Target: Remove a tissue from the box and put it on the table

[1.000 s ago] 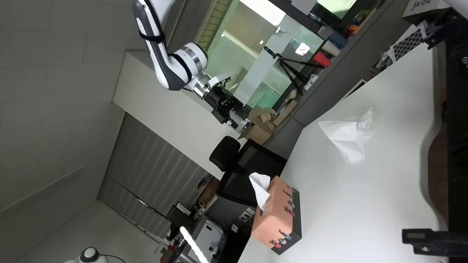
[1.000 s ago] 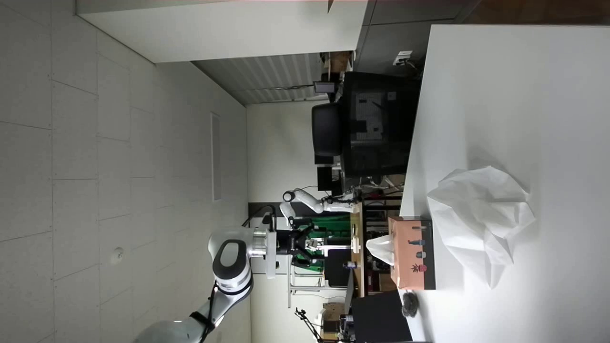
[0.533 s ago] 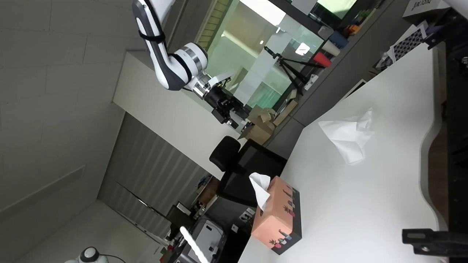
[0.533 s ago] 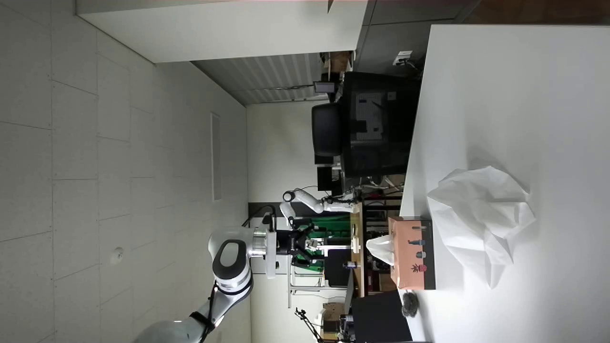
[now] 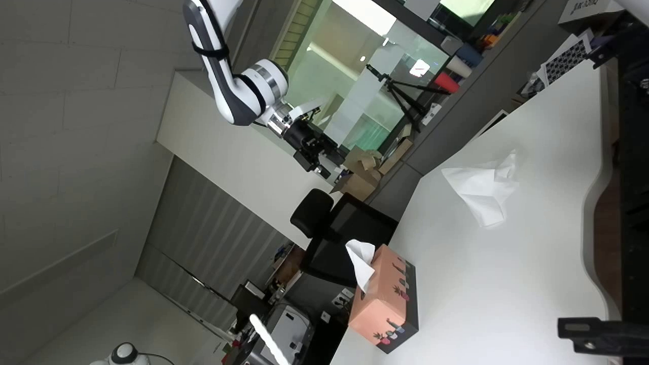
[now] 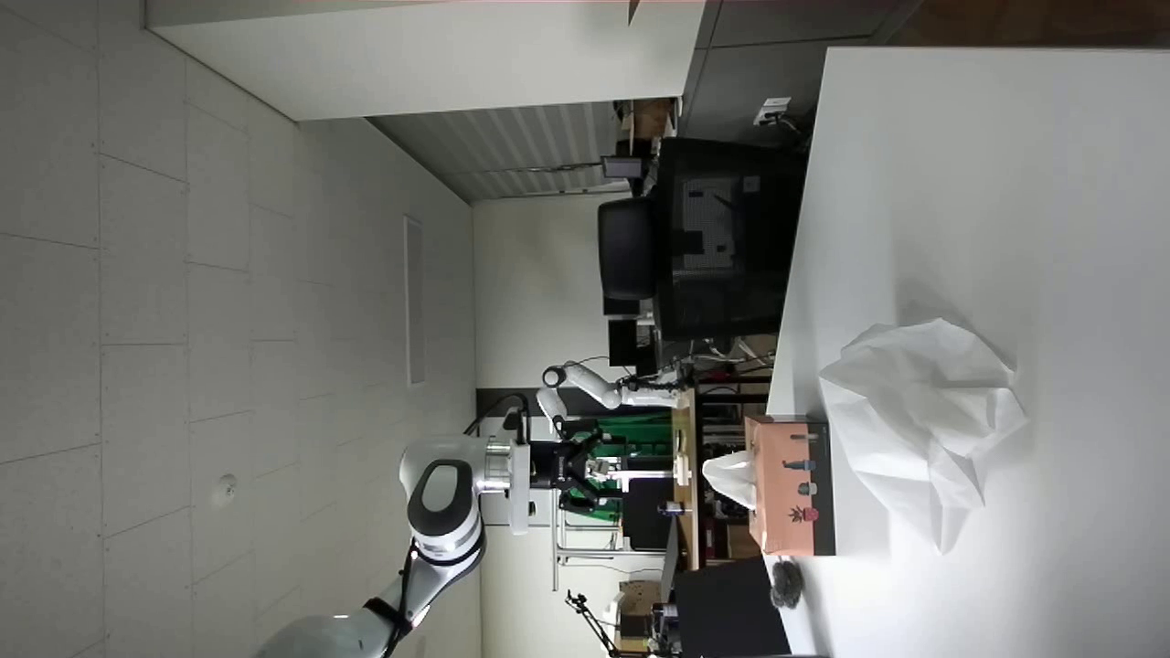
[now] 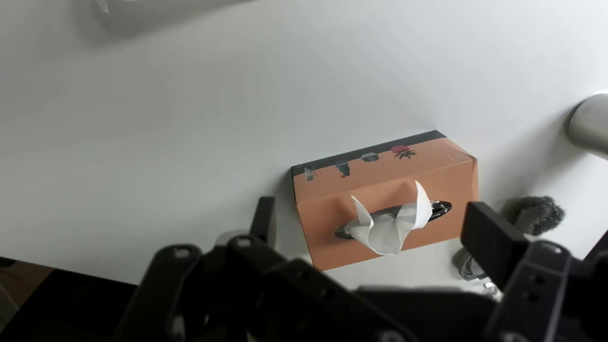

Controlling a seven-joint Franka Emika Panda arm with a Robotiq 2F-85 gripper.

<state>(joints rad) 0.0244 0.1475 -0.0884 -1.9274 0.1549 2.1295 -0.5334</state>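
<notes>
An orange tissue box (image 5: 385, 314) with a dark base stands on the white table (image 5: 512, 274). It shows in both exterior views (image 6: 786, 539) and in the wrist view (image 7: 316, 237). A white tissue tuft sticks out of its slot (image 7: 385, 235). A loose, crumpled white tissue (image 6: 923, 402) lies on the table beside the box, also visible in an exterior view (image 5: 481, 192); only a corner (image 7: 102, 4) shows in the wrist view. My gripper (image 7: 377, 228) is open and empty, held well above the box, fingers spread either side of the tuft. It shows in both exterior views (image 5: 333, 175) (image 6: 599, 470).
A dark fuzzy lump (image 7: 534, 214) lies beside the box. A grey cylinder (image 7: 591, 123) stands at the wrist view's right edge. A round grey object (image 7: 468, 266) is partly hidden behind a finger. A black chair (image 5: 350, 238) stands beyond the table edge.
</notes>
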